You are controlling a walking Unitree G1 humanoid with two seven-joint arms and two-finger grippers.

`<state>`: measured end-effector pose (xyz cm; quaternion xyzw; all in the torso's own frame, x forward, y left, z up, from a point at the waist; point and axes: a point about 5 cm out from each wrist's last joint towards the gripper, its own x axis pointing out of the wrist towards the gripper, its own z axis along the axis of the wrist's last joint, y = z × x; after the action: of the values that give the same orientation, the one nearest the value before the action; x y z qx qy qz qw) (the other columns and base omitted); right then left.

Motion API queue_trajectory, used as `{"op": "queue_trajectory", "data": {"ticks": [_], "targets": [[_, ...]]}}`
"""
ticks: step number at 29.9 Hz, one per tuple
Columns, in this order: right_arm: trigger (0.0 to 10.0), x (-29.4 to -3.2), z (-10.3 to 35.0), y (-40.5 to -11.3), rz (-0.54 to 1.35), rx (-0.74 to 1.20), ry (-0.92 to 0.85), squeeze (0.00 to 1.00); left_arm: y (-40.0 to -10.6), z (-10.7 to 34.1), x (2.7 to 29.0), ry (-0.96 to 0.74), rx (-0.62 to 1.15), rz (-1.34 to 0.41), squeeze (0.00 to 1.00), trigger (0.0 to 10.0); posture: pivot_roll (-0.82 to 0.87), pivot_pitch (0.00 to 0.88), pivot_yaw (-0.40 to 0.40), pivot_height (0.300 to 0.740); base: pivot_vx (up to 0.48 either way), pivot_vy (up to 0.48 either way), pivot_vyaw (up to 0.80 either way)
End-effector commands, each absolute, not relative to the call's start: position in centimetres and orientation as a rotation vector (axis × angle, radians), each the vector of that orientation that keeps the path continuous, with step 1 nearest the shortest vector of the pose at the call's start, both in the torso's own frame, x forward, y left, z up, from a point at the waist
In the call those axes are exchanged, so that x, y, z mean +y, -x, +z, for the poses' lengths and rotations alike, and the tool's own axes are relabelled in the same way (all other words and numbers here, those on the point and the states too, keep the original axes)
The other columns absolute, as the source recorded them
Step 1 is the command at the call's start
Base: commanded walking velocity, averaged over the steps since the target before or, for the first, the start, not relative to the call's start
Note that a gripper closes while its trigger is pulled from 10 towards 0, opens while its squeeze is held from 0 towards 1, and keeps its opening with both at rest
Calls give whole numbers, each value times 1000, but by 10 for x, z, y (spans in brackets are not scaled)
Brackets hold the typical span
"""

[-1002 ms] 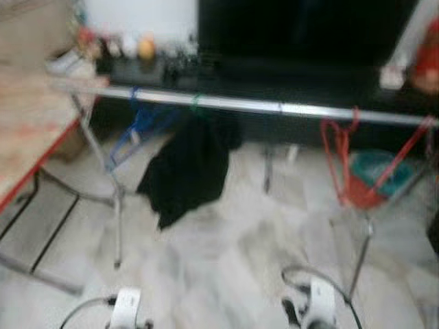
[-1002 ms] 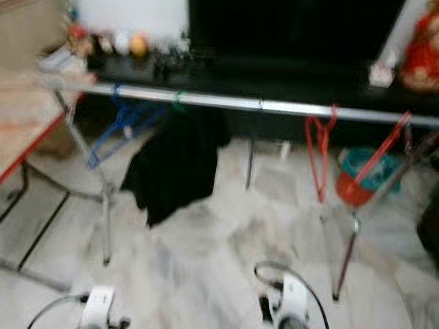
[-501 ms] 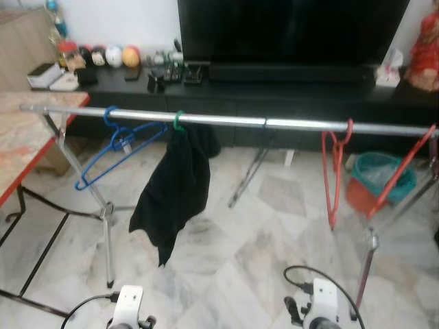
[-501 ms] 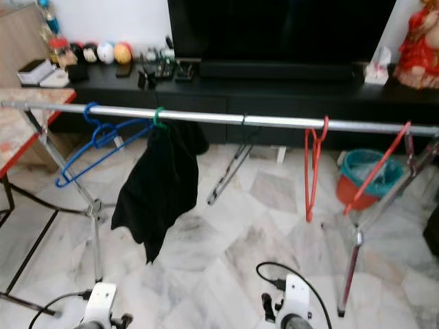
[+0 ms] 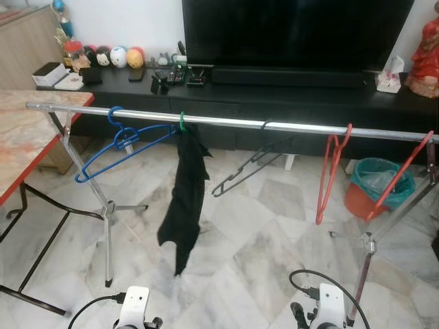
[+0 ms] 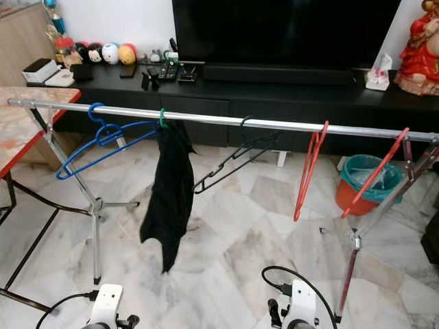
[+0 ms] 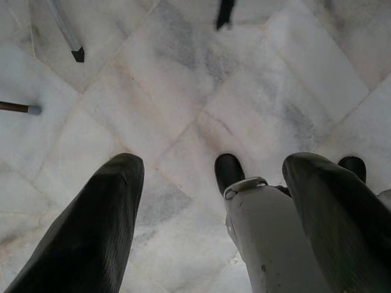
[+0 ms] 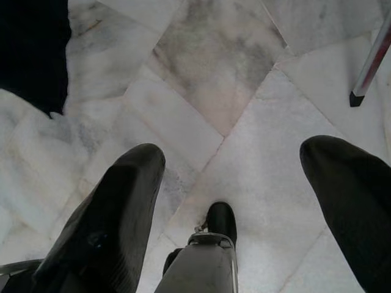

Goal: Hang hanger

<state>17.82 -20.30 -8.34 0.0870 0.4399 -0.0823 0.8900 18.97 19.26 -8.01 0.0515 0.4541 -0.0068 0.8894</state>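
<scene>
A silver clothes rail (image 5: 226,123) runs across the room on folding legs. From left to right it carries a blue hanger (image 5: 120,140), a green hanger (image 5: 182,122) with a black garment (image 5: 186,192), a bare black hanger (image 5: 250,168), a red hanger (image 5: 331,171) and a second red hanger (image 5: 401,175) at the far right end. Both arms hang low at the bottom edge of the eye views. My left gripper (image 7: 214,162) and right gripper (image 8: 235,152) point down at the marble floor, each open with nothing between the fingers.
Behind the rail stands a black TV console (image 5: 288,89) with a large TV (image 5: 295,34) and small ornaments. A red-edged table (image 5: 27,137) is at the left. A teal bin (image 5: 381,181) and an orange bucket (image 5: 357,199) stand at the right.
The blurred view has steadied and shifted a little. The black garment has turned edge-on and hangs narrower. The black hanger has swung out to the left. Both grippers stay low.
</scene>
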Motion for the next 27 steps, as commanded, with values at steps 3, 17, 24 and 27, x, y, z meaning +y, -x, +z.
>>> {"op": "queue_trajectory", "data": {"ticks": [3,17,24,27], "targets": [[10000,-201,-84,-178,-161,920,-176,0,-187,-81,197,-118,949,-4,0,10000,-38,0,8,740,0,0,0],[10000,-201,-84,-178,-159,921,-177,0,-187,-81,197,-116,947,-7,0,10000,-38,0,9,740,0,-157,0],[10000,-201,-84,-178,-158,921,-176,0,-188,-80,197,-115,943,-7,0,10000,-38,0,9,740,0,-307,0],[10000,-201,-84,-178,-159,921,-176,0,-188,-80,197,-113,942,-6,0,10000,-38,0,9,740,0,-320,0]]}}
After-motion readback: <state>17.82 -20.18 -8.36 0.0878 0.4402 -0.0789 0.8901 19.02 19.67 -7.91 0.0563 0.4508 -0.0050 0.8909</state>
